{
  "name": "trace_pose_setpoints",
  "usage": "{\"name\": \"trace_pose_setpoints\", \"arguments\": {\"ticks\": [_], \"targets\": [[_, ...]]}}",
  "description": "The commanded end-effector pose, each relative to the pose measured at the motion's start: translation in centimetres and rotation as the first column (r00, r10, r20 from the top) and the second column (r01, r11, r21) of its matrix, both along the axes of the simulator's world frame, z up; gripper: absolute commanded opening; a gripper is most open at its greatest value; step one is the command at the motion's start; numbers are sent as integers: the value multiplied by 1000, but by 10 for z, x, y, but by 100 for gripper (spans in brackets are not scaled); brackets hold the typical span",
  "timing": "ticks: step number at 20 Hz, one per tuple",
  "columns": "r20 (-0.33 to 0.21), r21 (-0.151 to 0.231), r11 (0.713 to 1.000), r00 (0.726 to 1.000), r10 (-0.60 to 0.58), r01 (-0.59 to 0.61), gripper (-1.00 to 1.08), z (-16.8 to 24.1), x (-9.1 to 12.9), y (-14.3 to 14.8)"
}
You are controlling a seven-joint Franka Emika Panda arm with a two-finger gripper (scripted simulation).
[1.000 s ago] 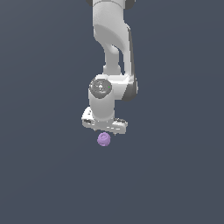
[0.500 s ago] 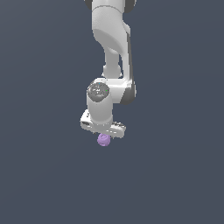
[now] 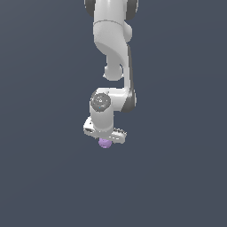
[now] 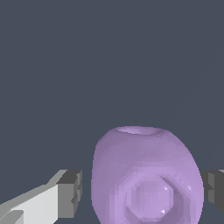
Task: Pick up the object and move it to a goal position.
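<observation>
Closest thing first: in the wrist view the purple ball (image 4: 148,175) fills most of the lower frame, with a flat-looking top and a faint ring or swirl mark on its face. The gripper (image 4: 142,190) has a grey pad on either side of it. One finger pad (image 4: 70,193) sits just beside the ball with a thin sliver of gap showing, and the other peeks in at the far edge right up against it. So the fingers look open around the ball, not yet pinching it, but I can't swear neither pad is actually touching.

What changed: compared with a second ago, the arm (image 3: 113,57) has swung a bit and the hand sits slightly lower in the exterior view, and the ball has stayed about where it was, still tucked right under the gripper (image 3: 105,138). The ball (image 3: 105,142) pokes out just below the white hand body. Since it's staying put instead of travelling with the hand, my read is that the grasp is still to come and this is the reaching part of the job, with the goal position still to reach.

Further out, there's honestly not much. The background is one flat, dark blue-grey tone in both views, with no visible table edge, no shadow and no goal marker I can spot.
</observation>
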State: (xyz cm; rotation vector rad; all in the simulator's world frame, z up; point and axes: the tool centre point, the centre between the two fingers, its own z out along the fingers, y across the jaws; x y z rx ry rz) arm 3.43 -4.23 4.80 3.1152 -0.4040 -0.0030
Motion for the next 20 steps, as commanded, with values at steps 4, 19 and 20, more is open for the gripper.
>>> {"name": "trace_pose_setpoints", "arguments": {"ticks": [4, 19, 20], "targets": [[2, 0, 1000, 1000, -1, 1, 100, -9, 2, 0], [3, 0, 1000, 1000, -1, 1, -100, -8, 0, 1], [3, 0, 1000, 1000, -1, 1, -100, -7, -2, 1]]}}
